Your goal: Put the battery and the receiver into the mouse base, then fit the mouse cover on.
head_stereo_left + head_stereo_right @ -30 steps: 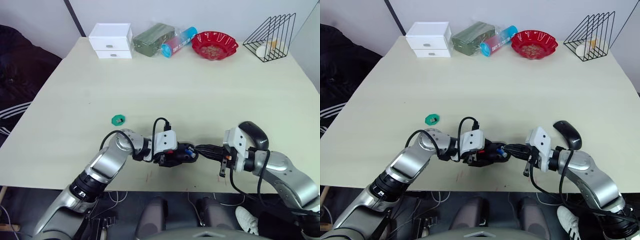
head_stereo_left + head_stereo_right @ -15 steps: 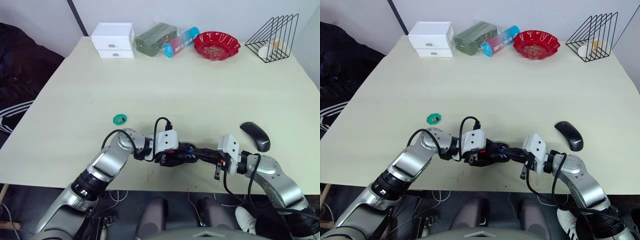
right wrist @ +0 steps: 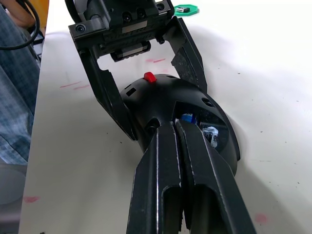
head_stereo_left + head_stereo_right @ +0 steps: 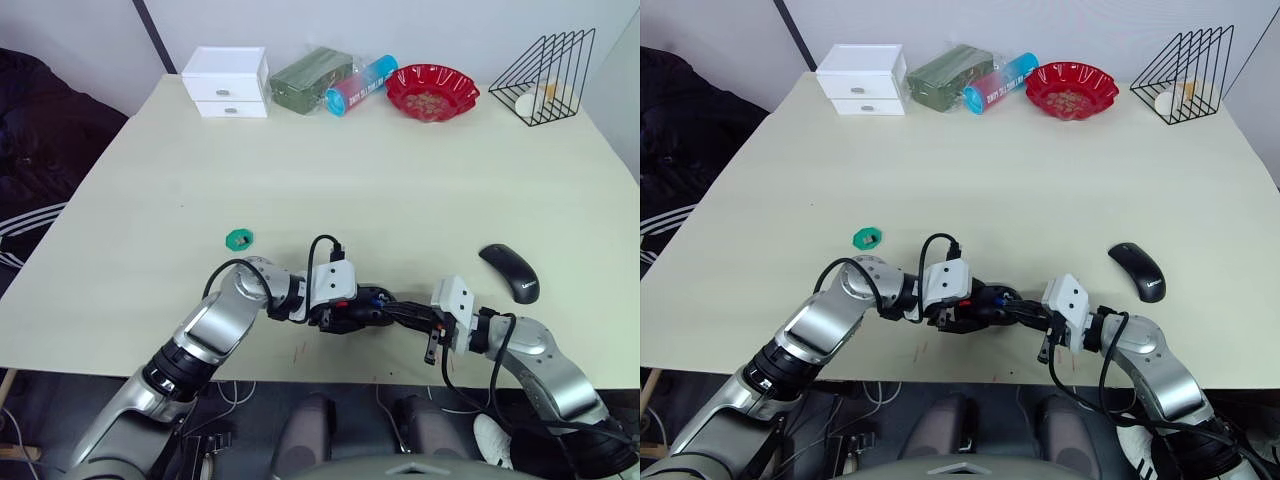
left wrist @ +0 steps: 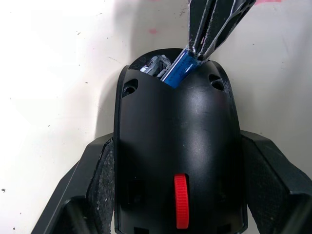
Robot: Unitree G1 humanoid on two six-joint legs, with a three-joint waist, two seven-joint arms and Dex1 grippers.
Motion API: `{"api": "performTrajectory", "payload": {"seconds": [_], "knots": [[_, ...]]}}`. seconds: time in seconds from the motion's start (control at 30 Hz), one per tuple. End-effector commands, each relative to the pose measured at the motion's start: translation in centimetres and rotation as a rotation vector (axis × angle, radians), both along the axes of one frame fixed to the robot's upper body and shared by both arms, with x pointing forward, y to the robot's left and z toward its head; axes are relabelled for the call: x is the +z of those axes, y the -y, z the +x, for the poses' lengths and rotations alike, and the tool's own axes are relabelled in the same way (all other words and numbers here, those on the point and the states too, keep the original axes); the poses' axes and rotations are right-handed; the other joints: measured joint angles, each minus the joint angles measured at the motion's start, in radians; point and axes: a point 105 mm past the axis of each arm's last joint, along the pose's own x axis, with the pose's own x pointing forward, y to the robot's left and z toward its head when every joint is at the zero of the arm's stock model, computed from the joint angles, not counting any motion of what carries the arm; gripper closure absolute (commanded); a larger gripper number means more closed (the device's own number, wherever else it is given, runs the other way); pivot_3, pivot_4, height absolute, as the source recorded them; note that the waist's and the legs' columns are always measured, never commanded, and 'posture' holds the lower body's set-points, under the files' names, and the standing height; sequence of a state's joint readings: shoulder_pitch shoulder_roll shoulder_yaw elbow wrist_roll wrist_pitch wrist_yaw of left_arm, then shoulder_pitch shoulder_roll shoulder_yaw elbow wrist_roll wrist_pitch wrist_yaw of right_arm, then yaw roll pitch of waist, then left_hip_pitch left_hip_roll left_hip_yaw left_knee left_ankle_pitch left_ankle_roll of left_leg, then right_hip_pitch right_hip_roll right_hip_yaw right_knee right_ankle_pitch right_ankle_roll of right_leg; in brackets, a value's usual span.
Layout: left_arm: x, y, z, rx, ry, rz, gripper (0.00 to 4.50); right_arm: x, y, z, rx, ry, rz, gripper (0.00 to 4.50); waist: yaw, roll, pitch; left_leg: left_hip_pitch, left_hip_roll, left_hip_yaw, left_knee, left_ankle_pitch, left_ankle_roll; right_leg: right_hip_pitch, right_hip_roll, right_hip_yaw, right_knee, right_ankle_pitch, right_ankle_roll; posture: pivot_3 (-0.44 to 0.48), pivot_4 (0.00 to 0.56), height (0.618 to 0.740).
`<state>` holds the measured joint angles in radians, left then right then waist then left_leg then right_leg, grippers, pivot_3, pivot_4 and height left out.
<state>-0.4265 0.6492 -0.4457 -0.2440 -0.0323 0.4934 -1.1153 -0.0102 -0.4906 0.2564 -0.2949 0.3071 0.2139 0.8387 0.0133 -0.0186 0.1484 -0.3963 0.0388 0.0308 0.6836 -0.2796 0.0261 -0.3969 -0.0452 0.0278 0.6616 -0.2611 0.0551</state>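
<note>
Mouse base (image 5: 178, 141): we saw the black shell near the table's (image 4: 400, 180) front edge, at about 6 o'clock of the tabletop, its red wheel toward the left wrist and its open compartment end toward the right arm.
Left gripper (image 4: 345, 312): its two fingers sat one on each flank of the mouse base and clamped it; the left wrist view showed both pads pressed against the shell's sides.
Battery (image 5: 179, 71): the small blue cylinder stood tilted in the base's open compartment, one end down inside, the other touched by the right gripper's tips.
Right gripper (image 3: 181, 127): we found its fingers pressed nearly together, pressing against the battery's upper end; it reached in from the 3 o'clock side of the base, tips right at the compartment opening.
Mouse cover (image 4: 510, 271): the glossy black shell lay on the table at about 2 o'clock from the base, well apart from both grippers.
Green ring (image 4: 238, 238): a small green piece lay at about 10 o'clock from the base, near the left forearm.
</note>
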Motion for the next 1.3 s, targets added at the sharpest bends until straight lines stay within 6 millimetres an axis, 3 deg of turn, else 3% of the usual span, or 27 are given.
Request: {"api": "performTrajectory", "payload": {"seconds": [0.03,0.33,0.43,0.67,0.83,1.1,1.2,1.27,1.3], "knots": [[-1.1,0.0,-0.4,-0.004,-0.029,0.031,1.61,-2.2,0.3,-0.1,-0.029,-0.068,-0.048,4.45,0.000,0.000,0.000,0.000,0.000,0.000,0.000,0.000,0.000,0.000,0.000,0.000,0.000,0.000,0.000,0.000,0.150,0.740],[-1.1,0.0,-0.6,-0.002,-0.033,0.030,1.61,-5.6,0.9,-0.4,-0.046,-0.212,-0.183,4.45,-0.002,0.000,-0.006,0.002,0.000,0.000,0.000,0.000,0.000,0.001,0.000,0.000,0.000,0.000,0.000,0.000,0.150,0.740],[-1.1,0.0,-0.6,-0.002,-0.031,0.030,1.61,-5.6,1.1,-0.5,-0.049,-0.213,-0.197,4.45,-0.002,-0.001,-0.009,0.002,0.000,0.000,0.000,0.000,0.000,0.002,0.000,0.000,0.000,0.000,0.000,0.000,0.150,0.740],[-1.1,-0.1,-0.6,0.001,-0.024,0.027,1.61,-3.4,1.4,-0.4,-0.052,-0.132,-0.147,4.45,-0.001,-0.001,-0.010,0.002,0.000,0.000,0.000,0.000,0.000,0.002,0.000,0.000,0.000,0.000,0.000,0.000,0.150,0.740],[-0.8,0.1,-0.7,-0.016,-0.015,0.009,1.61,0.7,2.1,-1.0,-0.078,0.067,0.001,4.45,0.001,0.000,-0.009,0.001,0.000,-0.001,0.000,0.000,0.000,0.001,0.000,0.000,-0.001,0.000,0.000,0.000,0.150,0.740],[-0.7,0.1,-0.6,-0.025,-0.011,0.008,1.61,1.9,6.5,-3.3,-0.067,0.097,0.057,4.45,0.000,0.001,-0.007,0.000,0.000,0.000,0.000,0.000,0.000,0.001,0.000,0.000,-0.001,0.000,0.000,0.000,0.150,0.740],[-0.7,0.1,-0.6,-0.026,-0.011,0.008,1.61,2.5,7.6,-4.1,-0.051,0.094,0.091,3.56,0.000,0.001,-0.007,0.000,0.000,-0.001,0.000,0.000,0.000,0.001,0.000,0.000,-0.001,0.000,0.000,0.000,0.150,0.740],[-0.7,0.0,-0.7,-0.026,-0.013,0.008,1.61,3.0,8.4,-4.3,-0.061,0.123,0.100,2.51,0.001,0.001,-0.007,0.000,0.000,-0.001,0.000,0.000,0.000,0.001,0.000,0.000,-0.001,0.000,0.000,0.000,0.150,0.740],[-0.7,0.0,-0.7,-0.026,-0.014,0.008,1.61,3.2,8.8,-4.2,-0.080,0.136,0.106,2.26,0.000,0.002,-0.007,0.000,0.000,-0.001,0.000,0.000,0.000,0.001,0.000,0.000,-0.001,0.000,0.000,0.000,0.150,0.740]]}}
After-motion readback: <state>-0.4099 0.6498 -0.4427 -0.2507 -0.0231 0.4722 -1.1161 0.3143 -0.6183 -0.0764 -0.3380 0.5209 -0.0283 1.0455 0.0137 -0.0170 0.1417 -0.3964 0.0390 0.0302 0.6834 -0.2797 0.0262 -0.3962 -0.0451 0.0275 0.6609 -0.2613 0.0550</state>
